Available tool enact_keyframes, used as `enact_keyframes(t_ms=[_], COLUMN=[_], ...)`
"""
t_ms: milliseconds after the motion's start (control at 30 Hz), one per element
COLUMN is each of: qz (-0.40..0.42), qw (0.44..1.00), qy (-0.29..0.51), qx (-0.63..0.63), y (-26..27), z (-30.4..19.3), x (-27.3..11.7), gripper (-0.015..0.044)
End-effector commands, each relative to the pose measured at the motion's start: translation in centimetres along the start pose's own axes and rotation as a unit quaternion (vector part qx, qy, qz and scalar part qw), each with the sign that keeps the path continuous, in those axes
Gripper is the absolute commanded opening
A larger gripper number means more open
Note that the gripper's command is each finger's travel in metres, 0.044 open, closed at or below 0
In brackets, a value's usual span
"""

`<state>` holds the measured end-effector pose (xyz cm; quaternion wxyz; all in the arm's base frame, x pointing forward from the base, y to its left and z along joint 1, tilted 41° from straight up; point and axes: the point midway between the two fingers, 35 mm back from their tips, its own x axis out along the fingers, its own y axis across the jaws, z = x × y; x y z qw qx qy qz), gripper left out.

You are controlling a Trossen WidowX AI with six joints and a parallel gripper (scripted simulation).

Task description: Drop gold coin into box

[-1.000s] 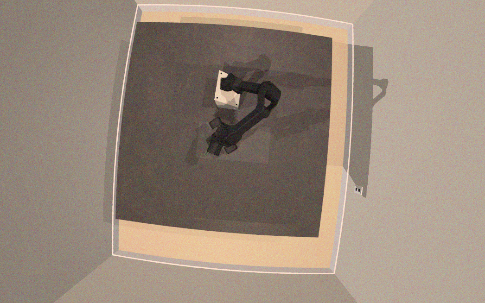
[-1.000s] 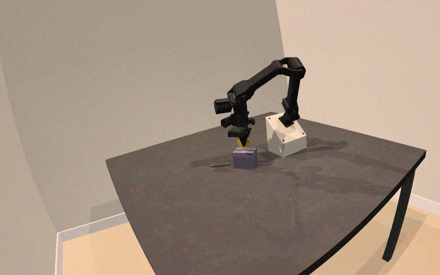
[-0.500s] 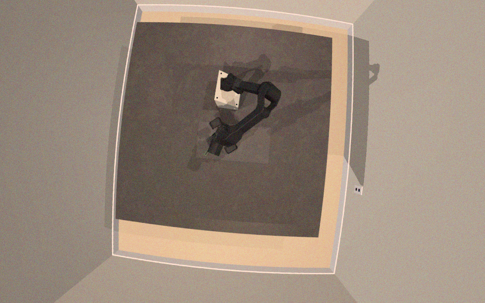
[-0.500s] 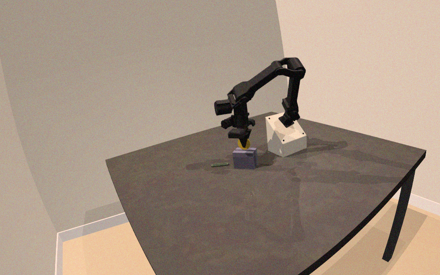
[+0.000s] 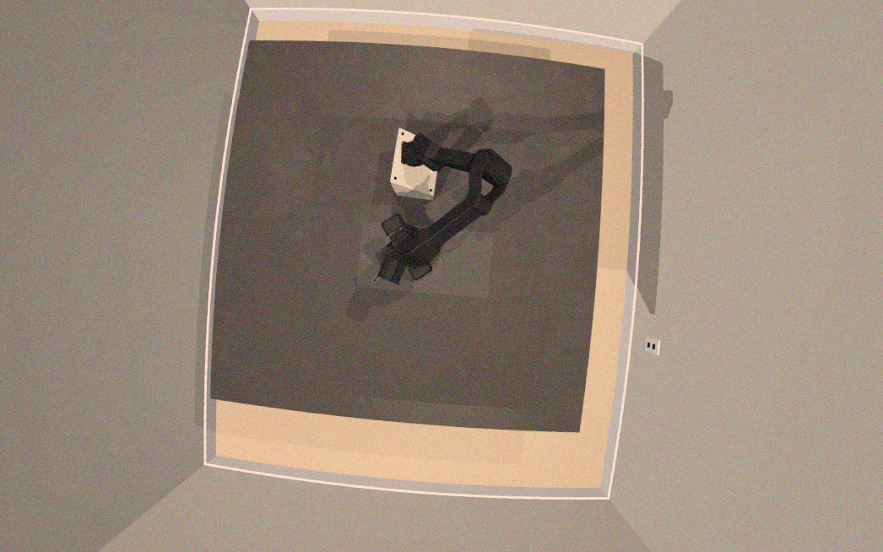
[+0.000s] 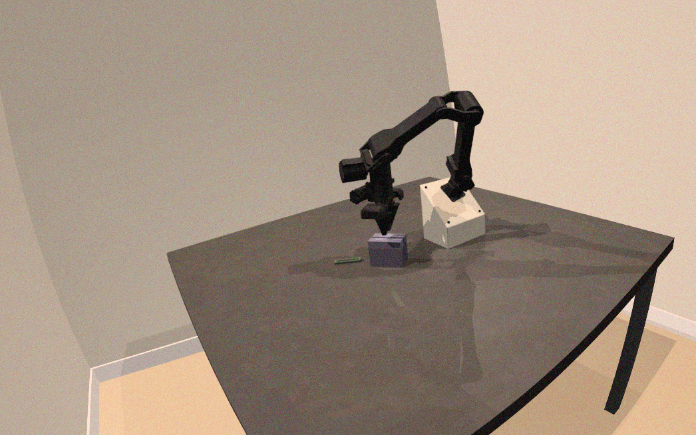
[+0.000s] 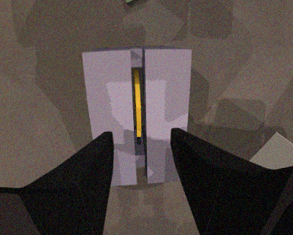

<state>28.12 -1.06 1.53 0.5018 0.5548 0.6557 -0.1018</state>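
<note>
Bare test room, lab-style bench setup. Plain beige walls (image 6: 583, 80), white skirting board (image 6: 686, 324), tan floor (image 6: 177, 394). One dark square table (image 6: 394, 334) on thin black legs; robot arm (image 6: 421, 121) bolted to a white angled pedestal (image 6: 450, 219). Single wall socket (image 5: 652, 346). No furnishings otherwise visible.
</note>
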Motion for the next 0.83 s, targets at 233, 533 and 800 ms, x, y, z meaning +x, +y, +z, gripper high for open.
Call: enact_keyframes(t_ms=[233, 533, 800], qz=[0.000, 0.001, 0.001], qw=[1.000, 1.000, 1.000], qy=[0.000, 0.004, 0.004], qx=[0.000, 0.004, 0.004], y=[0.0, -0.2, -0.2], z=[0.0, -0.2, -0.2], x=[-1.8, -5.7, -5.7], gripper=[0.0344, 0.0440, 0.0440])
